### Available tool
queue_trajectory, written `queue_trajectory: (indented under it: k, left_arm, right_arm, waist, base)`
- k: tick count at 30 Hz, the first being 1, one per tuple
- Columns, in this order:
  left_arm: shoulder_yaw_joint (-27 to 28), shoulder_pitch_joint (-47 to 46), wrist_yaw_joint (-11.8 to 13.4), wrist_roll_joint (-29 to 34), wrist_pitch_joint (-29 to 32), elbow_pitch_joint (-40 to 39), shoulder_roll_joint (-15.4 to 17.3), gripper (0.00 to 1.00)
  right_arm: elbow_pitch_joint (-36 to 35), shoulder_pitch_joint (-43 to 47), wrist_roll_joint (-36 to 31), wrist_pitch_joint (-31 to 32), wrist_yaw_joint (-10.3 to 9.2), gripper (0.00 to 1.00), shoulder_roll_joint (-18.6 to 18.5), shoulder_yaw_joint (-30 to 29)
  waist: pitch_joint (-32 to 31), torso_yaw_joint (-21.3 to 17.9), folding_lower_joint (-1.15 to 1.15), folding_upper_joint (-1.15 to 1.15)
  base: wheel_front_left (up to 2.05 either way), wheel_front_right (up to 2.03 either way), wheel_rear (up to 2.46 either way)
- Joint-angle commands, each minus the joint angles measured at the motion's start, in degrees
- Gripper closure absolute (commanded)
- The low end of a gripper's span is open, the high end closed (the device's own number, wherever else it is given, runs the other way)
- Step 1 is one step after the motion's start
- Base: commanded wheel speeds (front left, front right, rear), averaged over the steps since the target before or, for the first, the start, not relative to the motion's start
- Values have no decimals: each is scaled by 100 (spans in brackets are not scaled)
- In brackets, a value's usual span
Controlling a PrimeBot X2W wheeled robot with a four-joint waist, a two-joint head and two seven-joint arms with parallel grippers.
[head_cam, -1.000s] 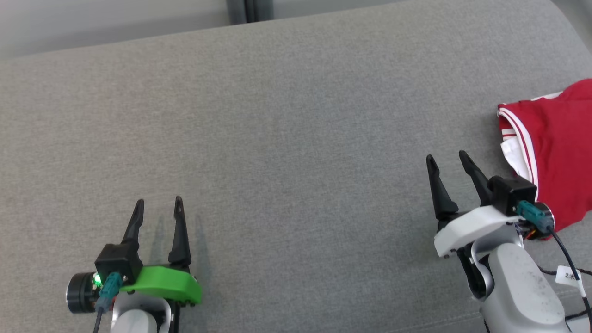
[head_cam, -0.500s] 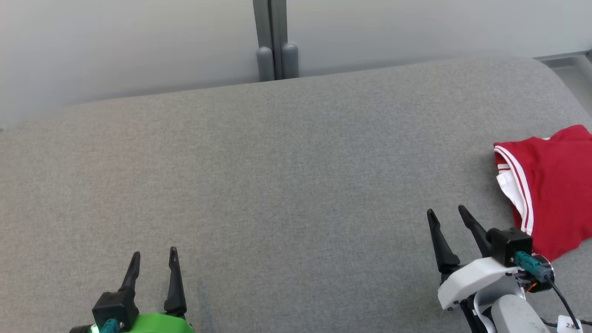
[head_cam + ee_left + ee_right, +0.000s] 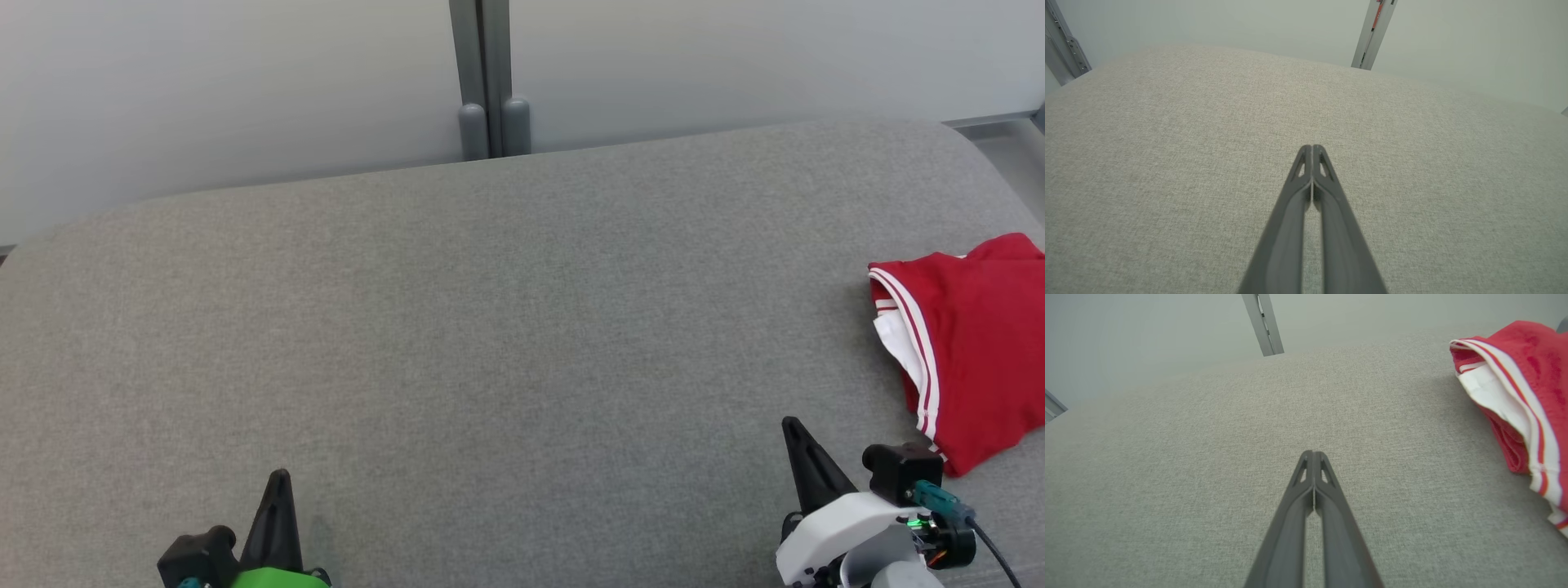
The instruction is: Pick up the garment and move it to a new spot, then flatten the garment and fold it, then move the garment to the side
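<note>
The red garment (image 3: 971, 343) lies right of the right gripper (image 3: 793, 429), well apart from the left gripper (image 3: 278, 478); both finger pairs are pressed together.

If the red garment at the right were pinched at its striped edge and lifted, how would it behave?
The red garment lies in soft, thin layers, so it would probably droop and unfold, not hold shape. Being thin, it looks light. Pushed, it may bunch on the textured grey cushion rather than slide.
</note>
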Motion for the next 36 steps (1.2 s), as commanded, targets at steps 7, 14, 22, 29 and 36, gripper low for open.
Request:
queue_trajectory:
  k: [7,14,22,29,36]
  left_arm:
    - [137,-179,-64,-878,217,-135,17,100]
    - [218,-263,-84,-1550,395,-193,21,100]
    - [303,-346,-103,-2244,581,-253,26,100]
    - [375,-412,-119,-2793,732,-296,30,100]
    - [440,-481,-138,-3320,875,-332,34,100]
  right_arm:
    - [-229,-92,918,216,-2,100,-16,-100]
    - [-345,-81,1613,388,-2,100,-21,-163]
    - [-455,-78,2329,574,-3,100,-26,-233]
    - [-540,-78,2899,725,-3,100,-30,-292]
    - [-621,-78,3440,869,-4,100,-34,-349]
  waist:
    - [-5,27,0,0]
    - [-10,52,0,0]
    - [-16,80,0,0]
    - [-21,104,0,0]
    - [-26,129,0,0]
  base:
    - [0,0,0]
    - [0,0,0]
    - [0,0,0]
    - [0,0,0]
    - [0,0,0]
